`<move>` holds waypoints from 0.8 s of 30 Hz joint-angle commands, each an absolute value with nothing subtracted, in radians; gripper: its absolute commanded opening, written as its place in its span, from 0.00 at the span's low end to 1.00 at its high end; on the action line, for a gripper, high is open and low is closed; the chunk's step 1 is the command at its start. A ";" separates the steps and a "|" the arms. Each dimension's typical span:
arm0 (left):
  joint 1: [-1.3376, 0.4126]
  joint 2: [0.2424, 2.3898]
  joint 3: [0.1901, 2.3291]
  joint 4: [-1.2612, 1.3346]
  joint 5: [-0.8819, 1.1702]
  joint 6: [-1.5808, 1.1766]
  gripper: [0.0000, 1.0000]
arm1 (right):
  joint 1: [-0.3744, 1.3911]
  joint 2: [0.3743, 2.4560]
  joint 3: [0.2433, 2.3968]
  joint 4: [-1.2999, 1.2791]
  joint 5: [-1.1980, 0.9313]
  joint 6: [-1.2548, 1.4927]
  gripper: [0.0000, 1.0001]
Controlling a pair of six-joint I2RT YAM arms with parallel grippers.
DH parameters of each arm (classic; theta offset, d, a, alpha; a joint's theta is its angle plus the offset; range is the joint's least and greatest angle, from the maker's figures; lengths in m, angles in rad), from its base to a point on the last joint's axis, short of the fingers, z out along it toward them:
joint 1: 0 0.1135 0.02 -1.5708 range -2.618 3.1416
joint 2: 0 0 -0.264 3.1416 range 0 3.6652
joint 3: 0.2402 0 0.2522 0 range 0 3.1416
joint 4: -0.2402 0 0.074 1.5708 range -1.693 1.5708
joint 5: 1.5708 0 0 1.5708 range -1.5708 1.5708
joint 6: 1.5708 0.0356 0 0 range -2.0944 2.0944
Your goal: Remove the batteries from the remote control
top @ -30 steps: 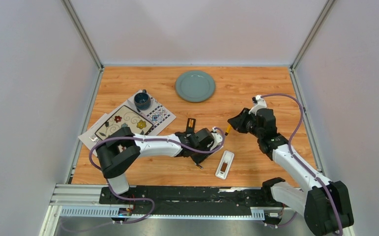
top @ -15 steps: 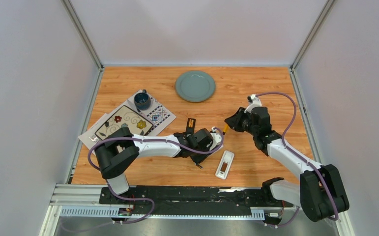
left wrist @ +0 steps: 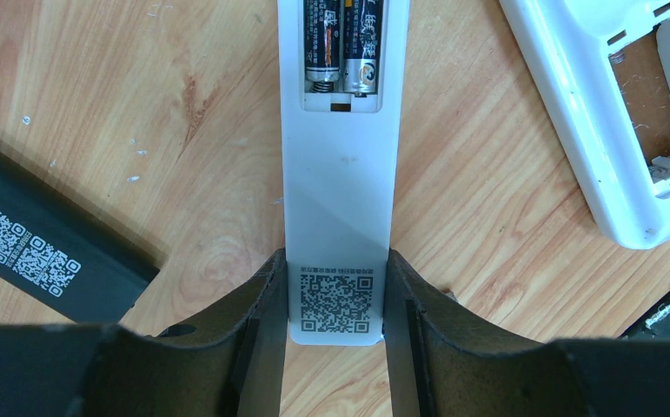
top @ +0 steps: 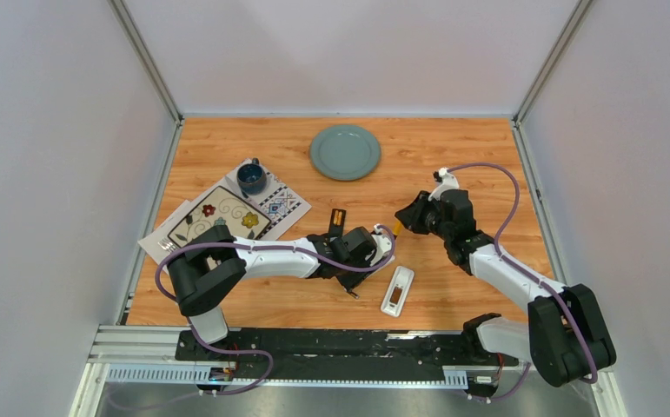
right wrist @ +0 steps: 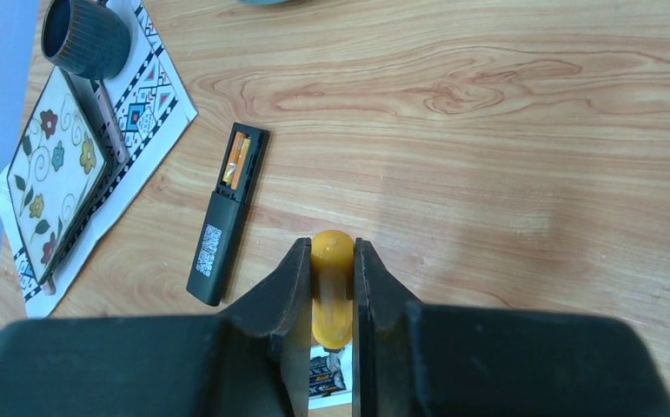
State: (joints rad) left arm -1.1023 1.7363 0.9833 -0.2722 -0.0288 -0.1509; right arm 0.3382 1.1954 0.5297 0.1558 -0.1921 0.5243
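Observation:
My left gripper is shut on the near end of a white remote that lies on the table with its back open. Two dark batteries sit side by side in its compartment. My right gripper is shut on a yellow-handled screwdriver, whose metal tip points down at those batteries. In the top view the left gripper and right gripper meet at mid-table, with the screwdriver between them.
A second white remote with an empty compartment lies just right of the held one. A black remote with orange batteries lies to the left. A teal plate, a mug and patterned mats are further back.
My right arm has moved a little left and forward, bringing the screwdriver closer to the held remote. The left arm and the remote have stayed still.

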 commanded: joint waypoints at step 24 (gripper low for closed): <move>-1.106 1.810 0.948 -0.285 0.063 -0.179 0.26 | 0.380 1.157 0.466 0.164 -0.164 0.498 0.00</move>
State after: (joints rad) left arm -1.1015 1.7363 0.9836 -0.2722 -0.0261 -0.1501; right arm 0.3607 1.1683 0.4896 0.1562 -0.1619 0.4992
